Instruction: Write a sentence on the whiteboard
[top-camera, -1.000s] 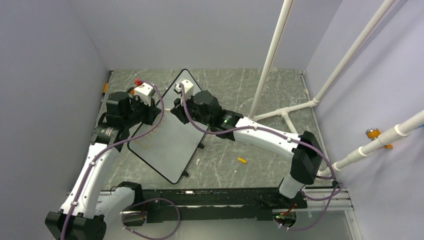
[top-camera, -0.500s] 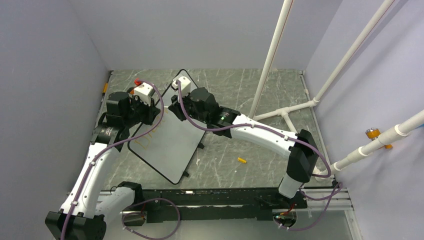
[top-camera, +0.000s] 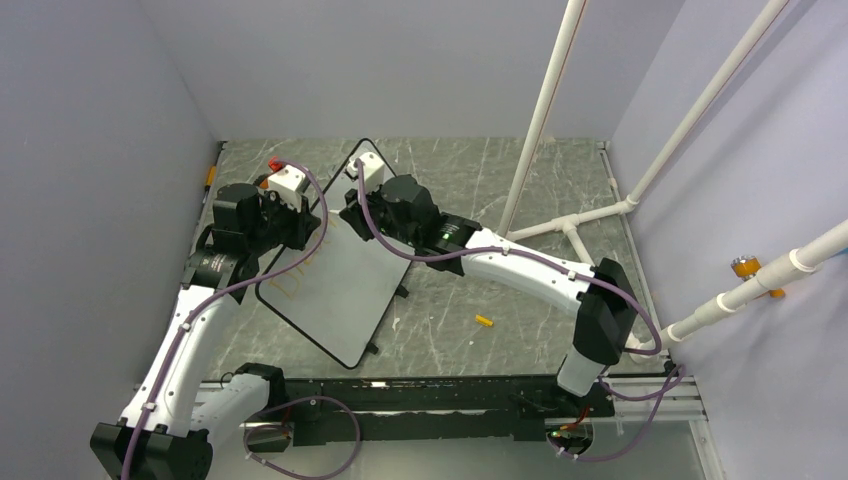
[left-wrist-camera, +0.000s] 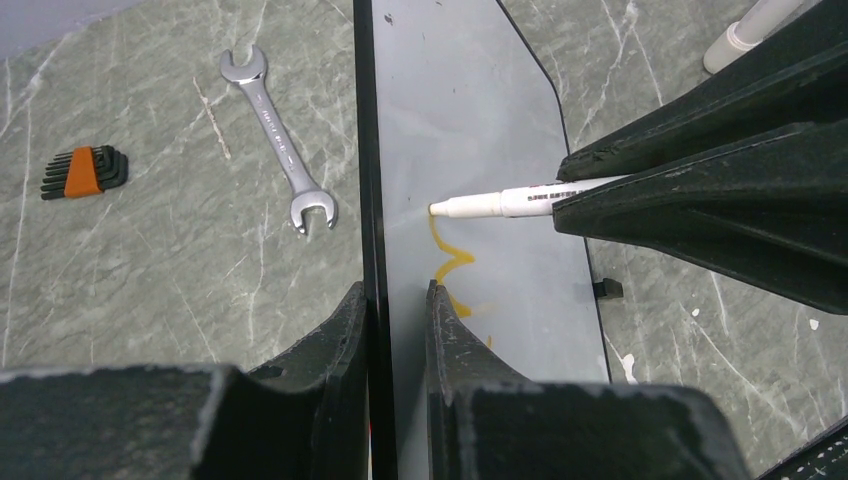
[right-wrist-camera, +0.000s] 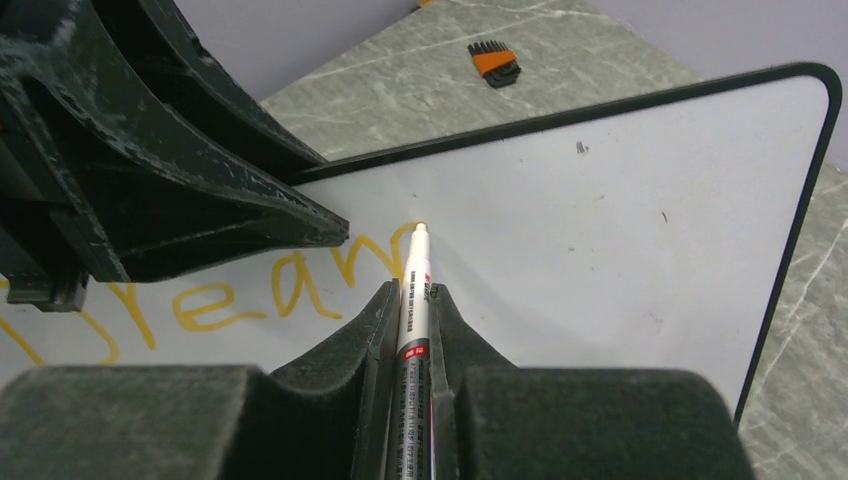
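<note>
Top cam first: whiteboard (top-camera: 340, 290) lies skewed on the grey counter (top-camera: 480, 190), one corner toward the far wall. L arm comes in at the board's left rim, left tool (top-camera: 303, 228) on that edge. R arm crosses from the right, right tool (top-camera: 352, 214) over the board's far half. Faint orange sentence (top-camera: 293, 285) sits near the left rim, too small to read from up here. Small yellow bit (top-camera: 484, 321) lies on the counter right of the board, well apart. White pipe frame (top-camera: 545, 110) stands further right.

Left wrist cam: left tool (left-wrist-camera: 393, 290) is closed on the whiteboard, one finger each side of the black rim. Marker (left-wrist-camera: 500, 203) tip meets the board face just beyond those fingers, at the top of an orange zigzag stroke. Off the board's left edge: wrench (left-wrist-camera: 280, 140), then hex key set (left-wrist-camera: 85, 170) further out.

Right wrist cam: right tool (right-wrist-camera: 412, 295) is gripping the marker, barrel pinched btw both fingers, tip on the white surface. Letters read approx "Drean", the last one ending at the tip. Left tool's dark bulk covers the board's left edge. Hex keys lie beyond the far rim.
</note>
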